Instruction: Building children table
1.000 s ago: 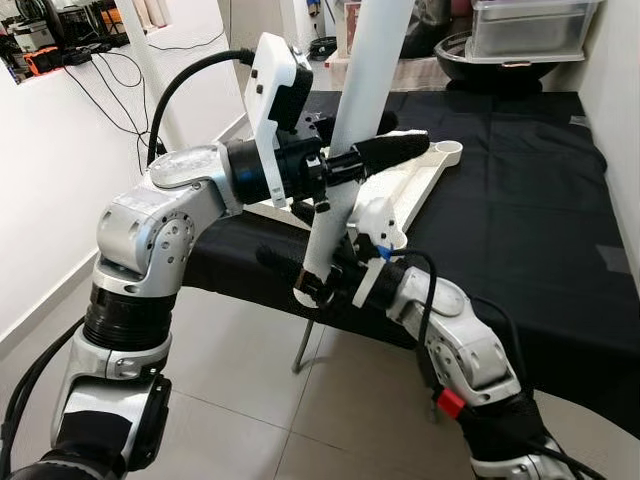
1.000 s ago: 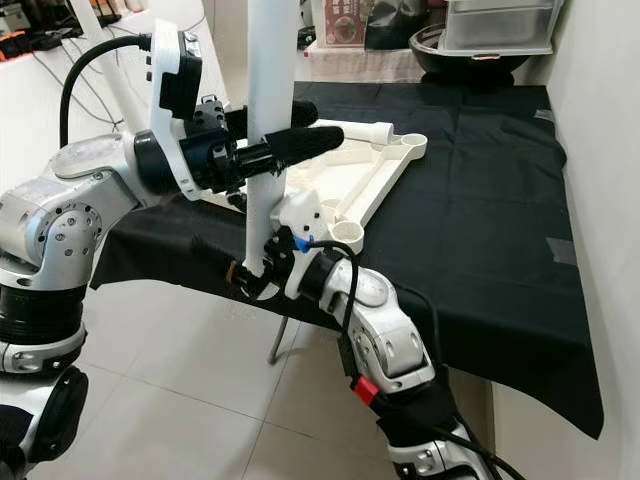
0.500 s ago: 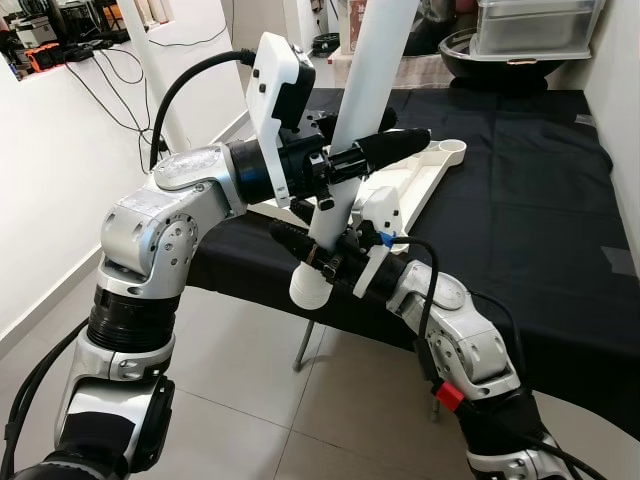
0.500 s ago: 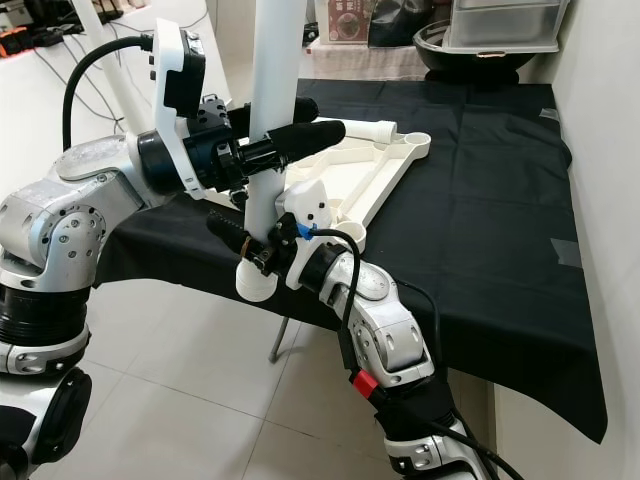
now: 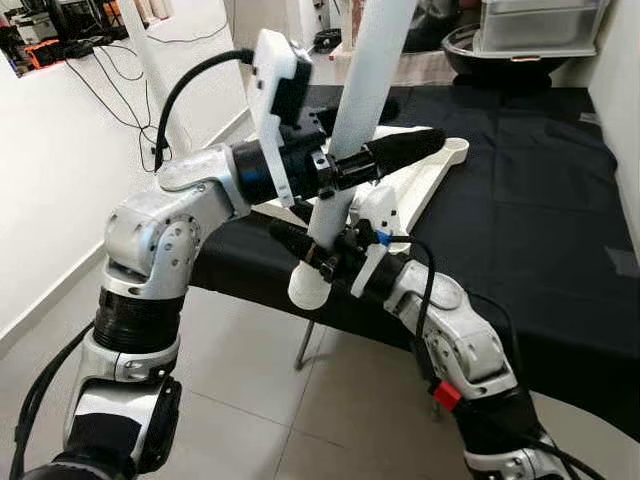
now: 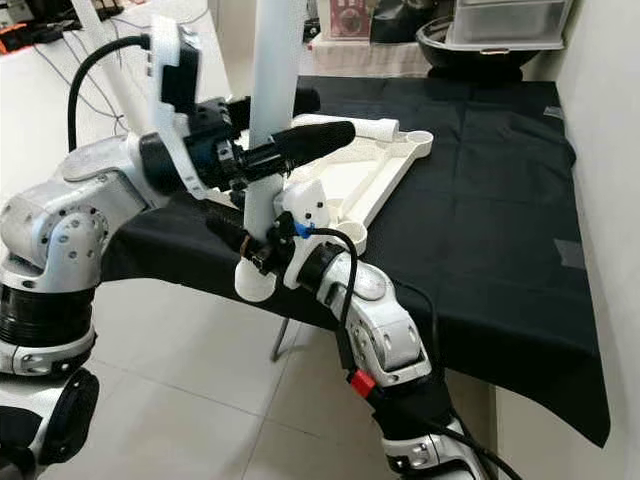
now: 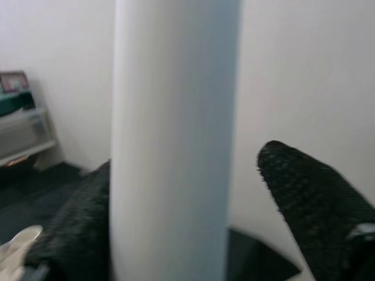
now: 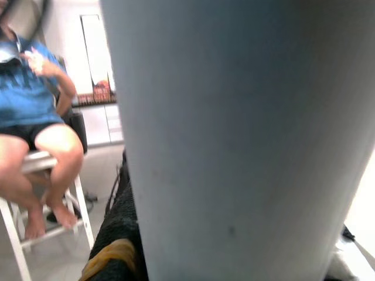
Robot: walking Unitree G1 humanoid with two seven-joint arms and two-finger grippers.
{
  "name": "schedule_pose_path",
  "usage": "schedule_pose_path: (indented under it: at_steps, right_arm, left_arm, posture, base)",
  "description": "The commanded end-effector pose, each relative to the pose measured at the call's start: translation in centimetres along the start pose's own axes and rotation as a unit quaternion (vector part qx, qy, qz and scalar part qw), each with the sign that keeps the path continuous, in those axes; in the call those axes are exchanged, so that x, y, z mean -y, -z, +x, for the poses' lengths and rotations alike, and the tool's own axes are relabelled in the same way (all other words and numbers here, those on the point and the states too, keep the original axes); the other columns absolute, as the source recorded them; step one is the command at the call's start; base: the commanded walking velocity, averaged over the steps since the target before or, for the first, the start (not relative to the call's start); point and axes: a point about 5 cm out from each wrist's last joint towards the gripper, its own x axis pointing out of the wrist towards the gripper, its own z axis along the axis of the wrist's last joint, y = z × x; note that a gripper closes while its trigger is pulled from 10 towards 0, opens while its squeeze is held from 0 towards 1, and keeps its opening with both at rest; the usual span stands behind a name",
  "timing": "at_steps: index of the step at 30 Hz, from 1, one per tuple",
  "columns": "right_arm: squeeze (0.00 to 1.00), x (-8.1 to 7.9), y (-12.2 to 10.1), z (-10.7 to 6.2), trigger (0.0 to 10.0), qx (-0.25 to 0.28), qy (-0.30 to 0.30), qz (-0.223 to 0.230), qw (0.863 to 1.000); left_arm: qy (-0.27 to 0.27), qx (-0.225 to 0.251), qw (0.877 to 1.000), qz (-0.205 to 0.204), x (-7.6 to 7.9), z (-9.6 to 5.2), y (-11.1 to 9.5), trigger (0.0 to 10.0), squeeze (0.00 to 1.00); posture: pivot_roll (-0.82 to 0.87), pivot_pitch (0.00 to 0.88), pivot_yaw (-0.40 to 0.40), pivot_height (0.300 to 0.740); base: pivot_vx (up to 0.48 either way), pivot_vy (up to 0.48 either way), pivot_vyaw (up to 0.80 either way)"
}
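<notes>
- Nearest to me, over the tiled floor [image 5: 240, 380] at the table's front edge, both silver arms hold one long white table leg [image 5: 352, 120], which stands nearly upright and leans a little away at the top.
- The right gripper [image 5: 305, 250] has the leg low down, just above its rounded foot; its black fingers are clamped on the tube, one finger [image 5: 290, 238] lying across the front of it.
- The right wrist view has the pale tube pressed up close, with one dark finger [image 8: 120, 234] along its side.
- In that same view a person [image 8: 32, 117] in a blue top sits on a white stool [image 8: 23, 193] further back in the room.
- The left gripper [image 5: 375, 158] grips the same leg higher up, its two long black fingers closed on either side of the tube.
- In the left wrist view one finger [image 7: 310, 199] stands a little off the tube, while the other finger [image 7: 76, 234] lies against it.
- Behind the arms is the table under a black cloth [image 5: 520, 200].
- On the cloth, just behind the leg, lies a white table frame [image 6: 385, 165] with round sockets at its corners.
- At the far end stands a dark round bowl [image 5: 470, 55].
- A clear plastic box with a lid [image 5: 540, 22] sits in or on that bowl; I cannot tell what the box holds.
</notes>
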Motion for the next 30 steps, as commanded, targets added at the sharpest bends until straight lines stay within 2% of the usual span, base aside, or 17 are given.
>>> schedule_pose_path:
  at_steps: [1,3,8,9,10,14,17,19,20,22,23,24,25,26,27,28,30]
  right_arm:
    - [0.0,-0.1,0.2,0.4,0.0,-0.012,0.004,-0.001,1.0]
    - [0.0,0.6,0.5,0.0,0.0,-0.023,0.028,-0.004,0.999]
    - [0.0,1.2,0.8,-0.3,0.0,-0.032,0.049,-0.007,0.998]
    - [0.0,1.8,1.0,-0.5,0.0,-0.037,0.069,-0.009,0.997]
    - [0.0,1.8,1.0,-0.5,0.0,-0.037,0.069,-0.009,0.997]
    - [0.0,4.6,1.9,-1.8,0.0,-0.07,0.175,-0.026,0.982]
    - [0.0,6.6,2.0,-2.7,0.0,-0.072,0.25,-0.031,0.965]
    - [0.0,6.6,2.0,-2.7,0.0,-0.072,0.25,-0.031,0.965]
    - [0.0,7.6,1.9,-3.3,0.0,-0.067,0.29,-0.031,0.954]
    - [0.0,8.6,1.1,-3.7,0.0,-0.04,0.329,-0.026,0.943]
    - [0.0,9.0,0.1,-3.8,3.6,-0.009,0.343,-0.026,0.939]
    - [0.0,9.0,0.1,-3.8,3.6,-0.009,0.343,-0.026,0.939]
    - [0.0,8.9,-1.1,-3.5,10.0,0.022,0.336,-0.027,0.941]
    - [0.0,8.9,-1.1,-3.5,10.0,0.022,0.336,-0.027,0.941]
    - [0.0,8.3,-2.2,-3.0,10.0,0.05,0.315,-0.027,0.948]
    - [0.0,8.3,-2.2,-3.0,10.0,0.05,0.315,-0.027,0.948]
    - [0.0,7.2,-3.5,-2.3,10.0,0.072,0.274,-0.032,0.958]
  left_arm:
    - [0.008,0.031,0.999,0.001,0.2,-0.2,-1.5,10.0,1.0]
    - [0.0,0.083,0.997,-0.002,-0.4,-1.4,-4.3,10.0,1.0]
    - [-0.006,0.12,0.993,0.014,-0.7,-2.7,-7.0,10.0,1.0]
    - [-0.011,0.138,0.99,0.036,-0.7,-3.5,-9.1,10.0,1.0]
    - [-0.011,0.138,0.99,0.036,-0.7,-3.5,-9.1,10.0,1.0]
    - [-0.027,0.202,0.969,0.137,0.7,-5.3,-16.2,10.0,1.0]
    - [-0.035,0.213,0.961,0.172,1.6,-5.5,-18.0,10.0,1.0]
    - [-0.035,0.213,0.961,0.172,1.6,-5.5,-18.0,10.0,1.0]
    - [-0.037,0.216,0.958,0.184,2.0,-5.6,-18.6,10.0,1.0]
    - [-0.054,0.192,0.963,0.18,1.9,-5.7,-17.5,10.0,1.0]
    - [-0.072,0.15,0.973,0.157,1.5,-5.8,-14.9,10.0,0.91]
    - [-0.072,0.15,0.973,0.157,1.5,-5.8,-14.9,10.0,0.91]
    - [-0.102,0.093,0.981,0.135,1.1,-6.2,-11.2,10.0,0.0]
    - [-0.102,0.093,0.981,0.135,1.1,-6.2,-11.2,10.0,0.0]
    - [-0.141,0.024,0.985,0.099,0.9,-6.8,-6.4,10.0,0.0]
    - [-0.141,0.024,0.985,0.099,0.9,-6.8,-6.4,10.0,0.0]
    - [-0.212,-0.076,0.974,0.005,2.2,-8.2,2.5,10.0,0.0]
  posture:
    - [-0.01,0.059,0.092,0.74]
    - [-0.01,0.058,0.088,0.74]
    - [-0.01,0.055,0.086,0.74]
    - [-0.01,0.056,0.084,0.74]
    - [-0.01,0.056,0.084,0.74]
    - [0.0,0.044,0.057,0.74]
    - [0.01,0.041,0.05,0.74]
    - [0.01,0.041,0.05,0.74]
    - [0.01,0.042,0.048,0.74]
    - [0.01,0.044,0.044,0.74]
    - [0.0,0.044,0.044,0.74]
    - [0.0,0.044,0.044,0.74]
    - [0.0,0.043,0.044,0.74]
    - [0.0,0.043,0.044,0.74]
    - [0.0,0.043,0.045,0.74]
    - [0.0,0.043,0.045,0.74]
    - [0.01,0.075,0.038,0.74]
  base:
    - [0.0,0.0,0.0]
    - [0.0,0.0,0.0]
    - [0.0,0.0,0.0]
    - [0.0,0.0,0.0]
    - [0.0,0.0,0.0]
    - [0.0,0.0,0.0]
    - [0.0,0.0,0.0]
    - [0.0,0.0,0.0]
    - [0.0,0.0,0.0]
    - [0.0,0.0,0.0]
    - [0.0,0.0,0.0]
    - [0.0,0.0,0.0]
    - [0.0,0.0,0.0]
    - [0.0,0.0,0.0]
    - [0.0,0.0,0.0]
    - [0.0,0.0,0.0]
    - [0.0,0.0,0.0]
